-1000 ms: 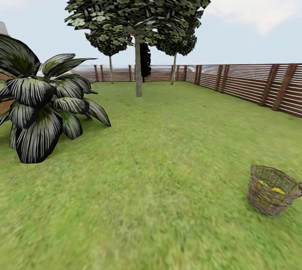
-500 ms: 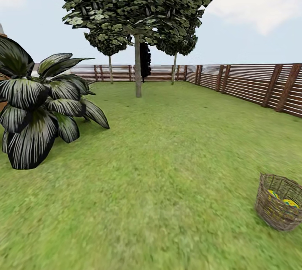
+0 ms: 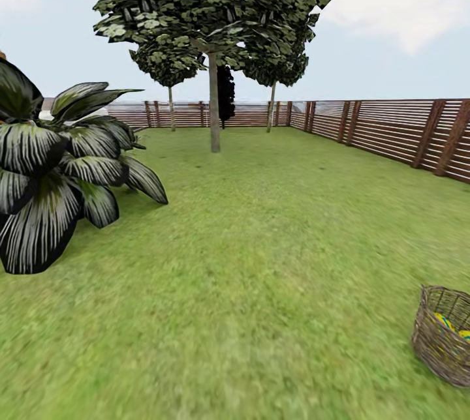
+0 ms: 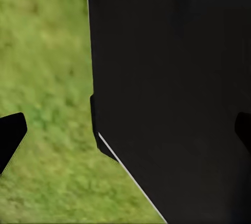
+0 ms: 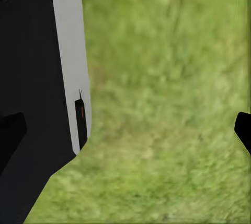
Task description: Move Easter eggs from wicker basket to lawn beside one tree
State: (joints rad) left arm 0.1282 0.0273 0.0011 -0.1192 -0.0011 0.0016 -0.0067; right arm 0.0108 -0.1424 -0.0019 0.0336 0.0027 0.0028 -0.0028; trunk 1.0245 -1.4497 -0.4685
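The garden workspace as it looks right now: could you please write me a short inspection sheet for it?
Surface: the lawn, flat green grass running back to the fence.
Job's things: the wicker basket stands at the head view's lower right, cut by the frame edge; yellow Easter eggs show inside it, count unclear. The nearest tree stands far ahead.
Clutter: a striped broad-leaved plant on the left.
Grippers: left gripper and right gripper both open, holding nothing, grass beyond their fingertips.
Cables: nothing seen.
Surroundings: brown slatted fence, two more trees by it, cloudy sky.
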